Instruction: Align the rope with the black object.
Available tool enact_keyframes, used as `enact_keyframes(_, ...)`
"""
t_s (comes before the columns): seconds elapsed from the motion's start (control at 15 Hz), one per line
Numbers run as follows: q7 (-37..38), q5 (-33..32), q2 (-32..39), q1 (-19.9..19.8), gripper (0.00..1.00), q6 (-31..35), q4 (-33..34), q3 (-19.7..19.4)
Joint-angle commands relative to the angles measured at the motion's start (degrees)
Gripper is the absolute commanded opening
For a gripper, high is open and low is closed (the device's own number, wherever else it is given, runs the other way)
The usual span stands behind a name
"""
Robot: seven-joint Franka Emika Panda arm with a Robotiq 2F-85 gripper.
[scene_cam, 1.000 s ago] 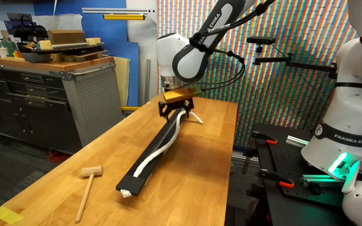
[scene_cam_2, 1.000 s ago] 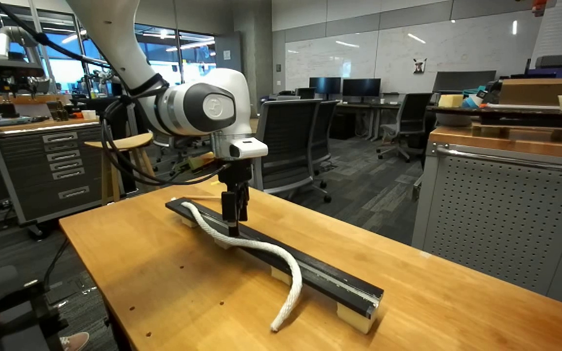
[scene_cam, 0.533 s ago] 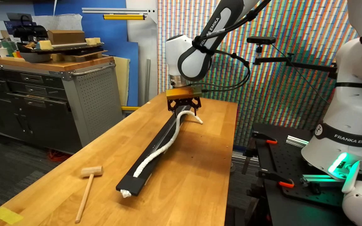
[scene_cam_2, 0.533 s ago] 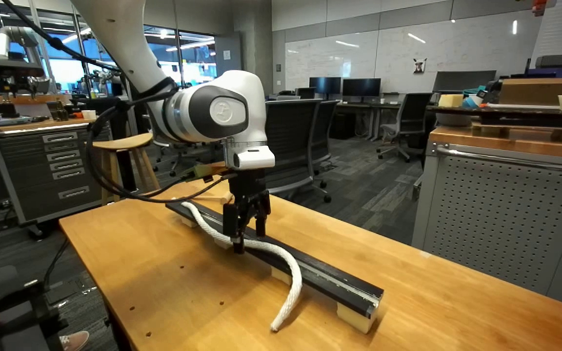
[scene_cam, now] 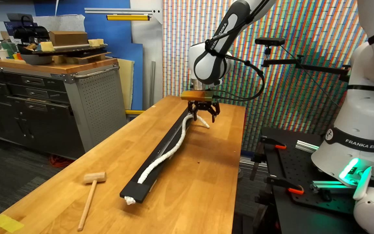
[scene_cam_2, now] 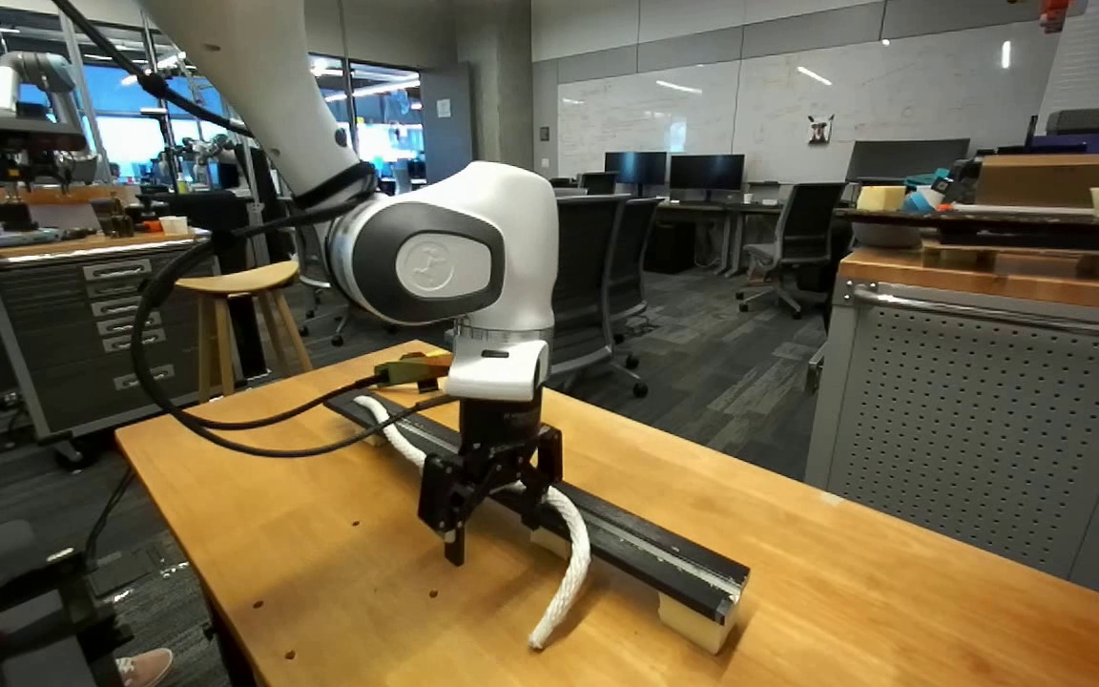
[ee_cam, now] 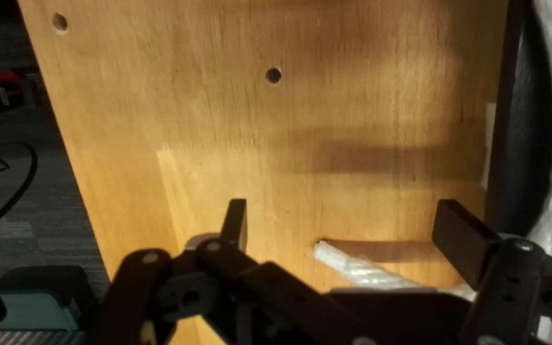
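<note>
The white rope [scene_cam: 175, 149] lies along the black bar [scene_cam: 135, 191] at one end and bends off its side at the other. In an exterior view the free end of the rope [scene_cam_2: 564, 592] rests on the table beside the bar [scene_cam_2: 664, 553]. My gripper [scene_cam: 204, 120] is open and empty above that free end, also in an exterior view [scene_cam_2: 492, 540]. In the wrist view the rope's tip [ee_cam: 367, 273] shows below and between the spread fingers of the gripper [ee_cam: 343, 206]. The bar [ee_cam: 527, 143] runs along the right, with more rope over it. The gripper's body hides part of the rope.
The bar stands on pale foam blocks [scene_cam_2: 695, 620] on the wooden table [scene_cam: 206, 182]. A wooden mallet [scene_cam: 91, 195] lies beside the bar. A yellow tape strip [scene_cam: 7, 223] is at the table's corner. A grey cabinet [scene_cam_2: 979, 439] stands beyond the table.
My gripper has moved from above the bar along it and sideways to the rope's free end, and has turned somewhat. The rope and bar have not visibly moved.
</note>
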Motion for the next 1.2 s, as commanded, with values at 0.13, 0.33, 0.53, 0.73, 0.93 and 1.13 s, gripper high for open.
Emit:
enact_keyframes(0.13, 5.48, 7.68, -2.11, -3.34, 1.0, 1.98, -2.3, -0.98)
enact_keyframes(0.33, 8.44, 11.95, -1.84, -5.09, 1.0, 3.54, -2.94, -1.05)
enact_keyframes(0.53, 11.66, 16.25, -1.35, -6.51, 1.0, 4.95, -2.65, -0.91)
enact_keyframes(0.73, 15.28, 20.03, -0.77, -7.89, 1.0, 6.36, -1.8, -0.87)
enact_keyframes(0.93, 19.46, 23.44, 0.19, -9.23, 1.0, 7.51, -0.29, -0.64)
enact_keyframes(1.13, 23.92, 27.85, 1.56, -10.23, 1.0, 9.16, 1.21, 0.42)
